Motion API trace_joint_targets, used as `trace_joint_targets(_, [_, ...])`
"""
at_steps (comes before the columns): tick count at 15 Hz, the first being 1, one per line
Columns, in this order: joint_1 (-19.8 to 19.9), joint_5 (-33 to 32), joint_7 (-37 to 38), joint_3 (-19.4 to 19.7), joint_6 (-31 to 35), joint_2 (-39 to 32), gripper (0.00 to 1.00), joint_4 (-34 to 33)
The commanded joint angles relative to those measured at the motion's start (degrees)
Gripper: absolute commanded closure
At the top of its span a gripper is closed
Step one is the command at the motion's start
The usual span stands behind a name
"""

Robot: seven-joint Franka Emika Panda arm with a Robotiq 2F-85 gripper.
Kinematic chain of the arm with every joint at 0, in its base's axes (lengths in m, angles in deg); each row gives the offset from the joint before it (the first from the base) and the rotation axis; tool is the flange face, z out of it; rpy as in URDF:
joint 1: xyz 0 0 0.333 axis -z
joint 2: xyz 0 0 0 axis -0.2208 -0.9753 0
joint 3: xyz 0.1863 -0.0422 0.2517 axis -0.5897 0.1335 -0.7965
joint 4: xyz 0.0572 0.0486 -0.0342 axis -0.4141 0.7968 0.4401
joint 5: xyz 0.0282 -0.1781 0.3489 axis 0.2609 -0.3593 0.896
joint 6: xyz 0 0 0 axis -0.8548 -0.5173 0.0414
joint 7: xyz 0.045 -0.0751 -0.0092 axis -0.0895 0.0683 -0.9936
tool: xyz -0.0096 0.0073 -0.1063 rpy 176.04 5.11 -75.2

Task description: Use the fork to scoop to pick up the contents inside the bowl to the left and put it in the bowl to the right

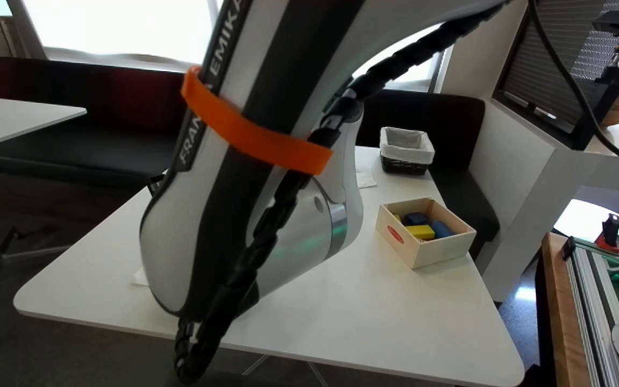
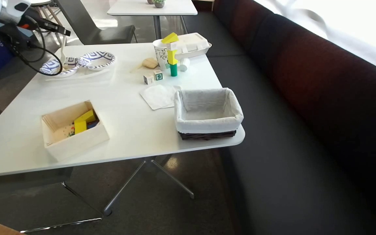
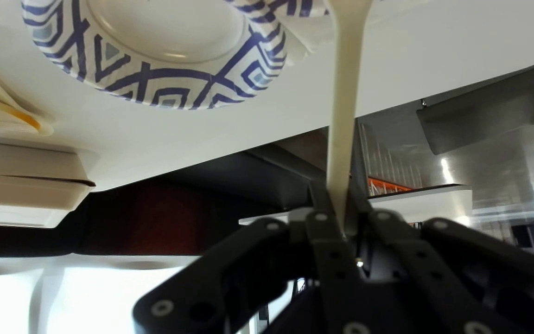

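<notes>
Black jaws of the gripper [image 3: 340, 204] stand close together, pinching the fork [image 3: 345, 83] by its pale handle. Below the gripper, beige contents [image 2: 66, 67] lie in a patterned bowl [image 2: 49, 67] near the fork's lower end, a second bowl [image 2: 98, 54] just beside. Well apart from the gripper stand a wooden box [image 2: 78, 143] and a cloth-lined basket [image 2: 209, 126].

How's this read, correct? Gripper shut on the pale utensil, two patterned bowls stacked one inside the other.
Not stacked: the patterned bowls sit side by side, as an exterior view shows. The gripper is shut on the pale utensil.
</notes>
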Motion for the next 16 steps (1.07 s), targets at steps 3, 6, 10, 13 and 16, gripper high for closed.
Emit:
trace_joint_targets(3, [-7.6,11.0,-5.5,3.2,6.3,-0.5,0.97,0.8])
trace_joint_targets(6, [-9.4,16.2,-9.2,4.4,10.1,-2.1,0.97,-0.1])
trace_joint_targets(10, [-9.6,17.5,-11.5,5.0,13.9,-3.7,0.97,-0.8])
trace_joint_targets(13, [-8.2,15.4,-9.9,4.1,12.2,-2.0,0.89,0.4])
trace_joint_targets(16, [-8.2,15.4,-9.9,4.1,12.2,-2.0,0.97,0.4])
